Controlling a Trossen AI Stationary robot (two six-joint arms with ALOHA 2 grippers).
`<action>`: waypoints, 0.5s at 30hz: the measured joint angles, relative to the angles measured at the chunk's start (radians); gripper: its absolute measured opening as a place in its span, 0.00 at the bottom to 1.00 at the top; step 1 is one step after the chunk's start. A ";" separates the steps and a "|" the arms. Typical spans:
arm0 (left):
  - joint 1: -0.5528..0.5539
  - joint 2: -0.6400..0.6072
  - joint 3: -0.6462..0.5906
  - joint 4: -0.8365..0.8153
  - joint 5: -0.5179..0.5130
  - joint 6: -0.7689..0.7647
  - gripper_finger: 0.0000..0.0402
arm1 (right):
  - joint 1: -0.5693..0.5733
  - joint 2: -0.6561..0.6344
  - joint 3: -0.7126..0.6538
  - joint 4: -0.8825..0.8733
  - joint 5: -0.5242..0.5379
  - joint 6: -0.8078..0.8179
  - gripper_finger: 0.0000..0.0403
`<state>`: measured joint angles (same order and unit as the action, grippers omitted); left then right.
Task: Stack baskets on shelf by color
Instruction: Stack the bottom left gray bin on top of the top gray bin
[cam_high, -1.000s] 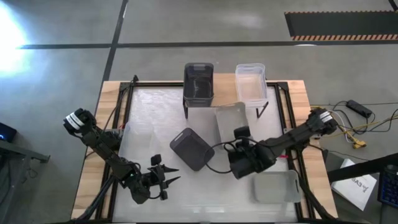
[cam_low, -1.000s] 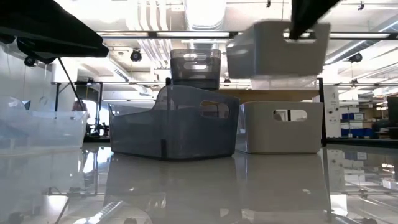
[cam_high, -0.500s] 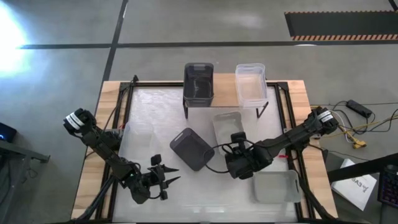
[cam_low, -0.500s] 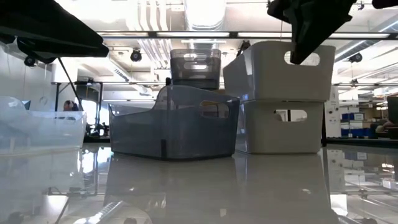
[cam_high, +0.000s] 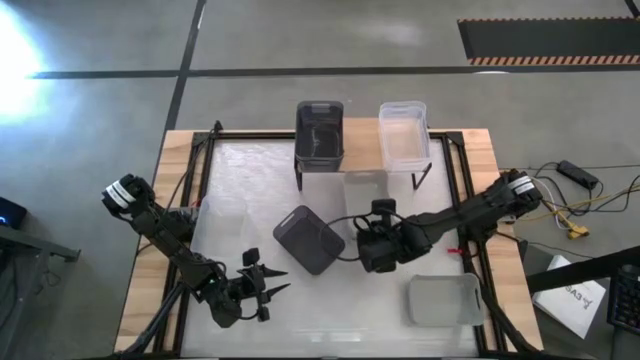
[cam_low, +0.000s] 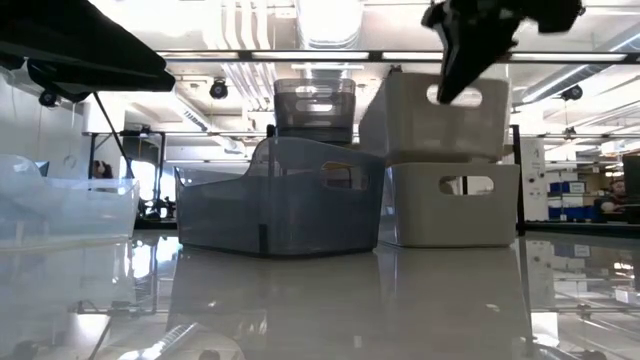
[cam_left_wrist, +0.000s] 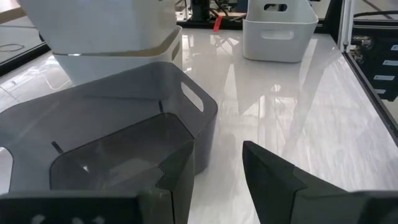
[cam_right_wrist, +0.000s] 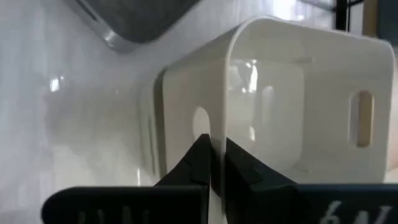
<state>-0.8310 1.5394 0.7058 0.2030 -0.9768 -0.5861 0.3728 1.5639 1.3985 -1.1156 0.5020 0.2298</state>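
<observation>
Mid-bench, light grey basket pinched by right gripper.
Right gripper (cam_right_wrist: 214, 163) clamps the light grey basket's (cam_low: 440, 112) wall (handle end), held over another light basket (cam_low: 450, 205); left gripper (cam_high: 262, 283) gapes near front edge.

Both arms are black and jointed. The left arm (cam_high: 160, 232) has a white band near its base. A black cable (cam_high: 345, 226) loops by the right arm (cam_high: 470, 212).
</observation>
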 joint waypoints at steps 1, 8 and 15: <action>0.000 0.000 0.000 0.000 0.000 0.000 0.30 | -0.005 0.000 -0.011 0.004 -0.004 0.000 0.02; 0.000 0.000 0.000 0.000 0.000 0.000 0.30 | -0.007 0.000 -0.041 0.012 -0.115 0.000 0.02; 0.000 0.000 0.000 0.006 0.000 0.000 0.30 | -0.007 0.001 -0.065 0.086 -0.144 0.020 0.02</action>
<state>-0.8310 1.5394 0.7059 0.2094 -0.9768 -0.5861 0.3656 1.5647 1.3338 -1.0292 0.3578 0.2496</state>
